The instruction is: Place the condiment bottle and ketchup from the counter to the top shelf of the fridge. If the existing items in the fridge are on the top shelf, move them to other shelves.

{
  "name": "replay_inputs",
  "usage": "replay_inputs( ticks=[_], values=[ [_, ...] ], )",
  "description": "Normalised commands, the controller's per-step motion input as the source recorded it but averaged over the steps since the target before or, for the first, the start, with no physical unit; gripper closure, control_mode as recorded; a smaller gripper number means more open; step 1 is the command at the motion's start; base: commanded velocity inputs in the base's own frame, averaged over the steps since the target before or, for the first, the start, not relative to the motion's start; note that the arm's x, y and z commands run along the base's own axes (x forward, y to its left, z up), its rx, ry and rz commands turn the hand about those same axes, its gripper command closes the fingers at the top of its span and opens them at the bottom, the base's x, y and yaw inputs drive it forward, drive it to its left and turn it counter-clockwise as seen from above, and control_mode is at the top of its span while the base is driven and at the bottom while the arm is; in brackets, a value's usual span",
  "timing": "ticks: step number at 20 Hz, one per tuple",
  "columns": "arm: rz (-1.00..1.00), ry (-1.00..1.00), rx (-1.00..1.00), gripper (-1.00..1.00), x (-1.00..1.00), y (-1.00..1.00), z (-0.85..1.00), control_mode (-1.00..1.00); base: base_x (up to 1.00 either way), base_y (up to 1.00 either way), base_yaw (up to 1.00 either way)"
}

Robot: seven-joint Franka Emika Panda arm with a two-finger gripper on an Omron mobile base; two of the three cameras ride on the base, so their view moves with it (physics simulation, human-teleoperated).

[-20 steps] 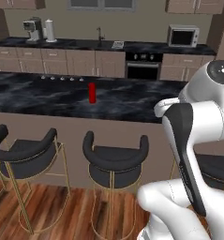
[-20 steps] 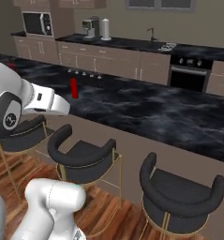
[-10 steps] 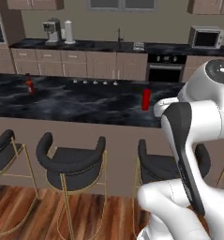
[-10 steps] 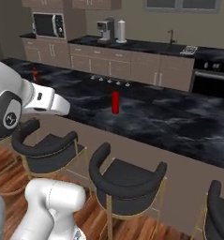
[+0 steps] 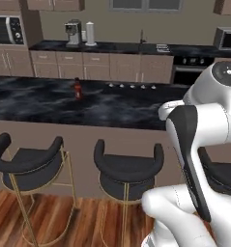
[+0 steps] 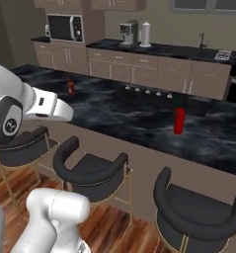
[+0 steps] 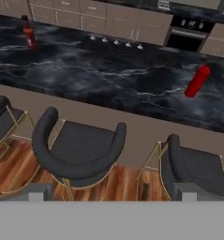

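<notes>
Drove sideways along the counter point(image 6: 139, 118) since half a second earlier — whole scene shifted. Condiment bottle point(image 5: 78, 89) upright at left on slab, ketchup point(image 6: 179, 120) well apart to its right; bar stools point(image 7: 80, 154) below. Gripper point(image 7: 108, 196) spread wide, empty.

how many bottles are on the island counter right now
2. The condiment bottle stands toward the left; the ketchup stands toward the right. Others may sit beyond the views.
</notes>
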Motion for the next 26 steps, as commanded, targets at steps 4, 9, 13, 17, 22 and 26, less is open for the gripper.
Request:
replay_inputs(
  ticks=[4,9,13,17,22,26],
  values=[
    [0.0,0.0,0.0,-1.0,0.0,0.0,0.0,1.0,0.14,1.0,-0.08],
    [0.0,0.0,0.0,-1.0,0.0,0.0,0.0,1.0,0.17,1.0,-0.08],
    [0.0,0.0,0.0,-1.0,0.0,0.0,0.0,1.0,0.41,1.0,-0.12],
    [0.0,0.0,0.0,-1.0,0.0,0.0,0.0,1.0,0.77,0.99,-0.16],
    [0.0,0.0,0.0,-1.0,0.0,0.0,0.0,1.0,0.99,0.43,-0.09],
    [0.0,0.0,0.0,-1.0,0.0,0.0,0.0,1.0,1.0,0.02,-0.06]
  ],
)
